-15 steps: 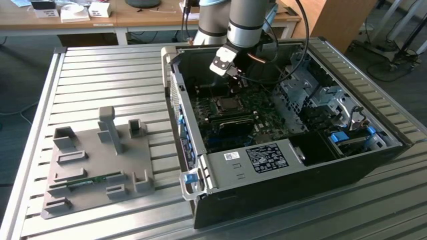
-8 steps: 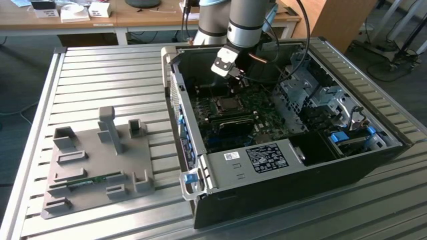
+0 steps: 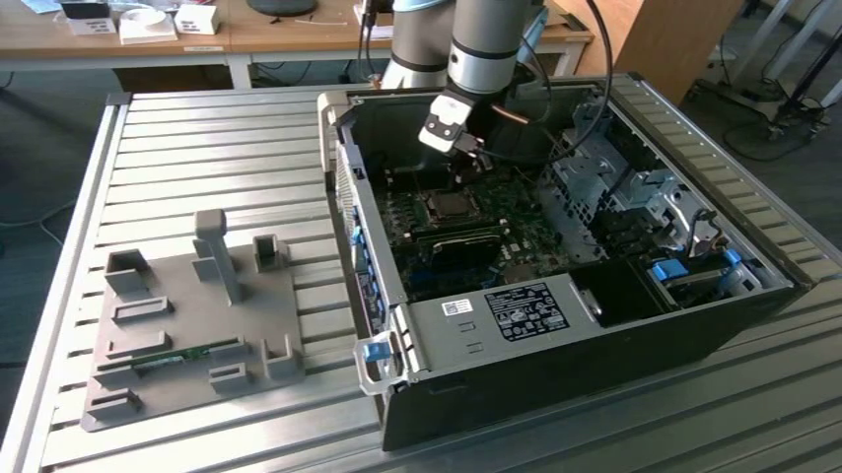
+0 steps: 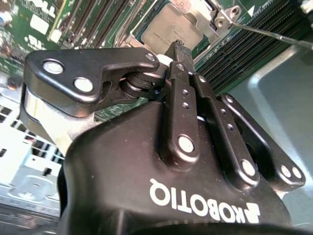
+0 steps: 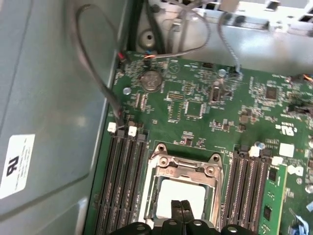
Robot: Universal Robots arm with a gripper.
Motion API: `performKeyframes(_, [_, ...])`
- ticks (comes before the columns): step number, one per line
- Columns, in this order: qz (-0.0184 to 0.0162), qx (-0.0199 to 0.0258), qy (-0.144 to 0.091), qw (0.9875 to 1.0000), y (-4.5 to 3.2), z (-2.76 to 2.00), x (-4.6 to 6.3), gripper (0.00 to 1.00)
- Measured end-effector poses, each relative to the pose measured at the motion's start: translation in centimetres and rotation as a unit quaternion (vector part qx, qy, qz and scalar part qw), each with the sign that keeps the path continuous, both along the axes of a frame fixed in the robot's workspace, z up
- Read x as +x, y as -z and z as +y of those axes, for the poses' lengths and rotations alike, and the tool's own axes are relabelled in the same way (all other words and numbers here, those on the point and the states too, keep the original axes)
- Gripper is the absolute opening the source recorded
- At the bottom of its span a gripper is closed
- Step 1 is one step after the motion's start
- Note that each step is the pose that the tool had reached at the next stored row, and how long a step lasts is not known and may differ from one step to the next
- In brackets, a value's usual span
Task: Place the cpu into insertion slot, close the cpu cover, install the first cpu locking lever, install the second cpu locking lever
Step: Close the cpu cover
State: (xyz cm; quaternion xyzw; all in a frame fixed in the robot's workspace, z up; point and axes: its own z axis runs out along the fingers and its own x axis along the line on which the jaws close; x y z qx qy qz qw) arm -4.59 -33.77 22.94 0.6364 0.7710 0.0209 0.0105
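Note:
The cpu (image 5: 168, 192) lies flat in the insertion slot (image 3: 448, 205), its silver-grey top also showing in the second wrist view (image 4: 168, 27). The cpu cover (image 5: 186, 168) is down over it as a silver frame around the chip's top (image 4: 205, 22). A thin metal locking lever (image 4: 274, 35) sticks out sideways past the socket's corner, over the memory slots. My gripper (image 5: 181, 206) is shut with nothing in it, its tips (image 4: 178, 48) just above or on the chip's top. In the exterior view the gripper (image 3: 463, 163) hangs inside the open computer case, right over the socket.
Long black memory slots (image 5: 124, 186) flank the socket on both sides (image 5: 247, 181). The grey case wall (image 5: 49, 98) and loose cables (image 5: 98, 73) stand close by. A drive cage (image 3: 618, 177) fills the case's right side. A grey fixture plate (image 3: 184, 325) lies at the exterior view's left.

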Motion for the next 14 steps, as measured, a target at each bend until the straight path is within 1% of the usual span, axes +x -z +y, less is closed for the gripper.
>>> performKeyframes(3, [0.0, 0.0, -0.028, 0.9996, 0.0, 0.0, 0.0, 0.11])
performKeyframes(5, [0.0, 0.0, -0.046, 0.999, 0.01, 0.0, 0.0, 0.11])
performKeyframes(7, [0.0, 0.0, -0.064, 0.998, 0.01, 0.0, 0.0, 0.11])
performKeyframes(9, [0.0, 0.0, -0.082, 0.9966, 0.02, 0.0, 0.0, 0.11])
performKeyframes(11, [0.0, 0.0, -0.1, 0.995, 0.03, 0.0, 0.0, 0.11])
performKeyframes(14, [0.0, 0.0, -0.127, 0.9919, 0.03, 0.0, 0.0, 0.11])
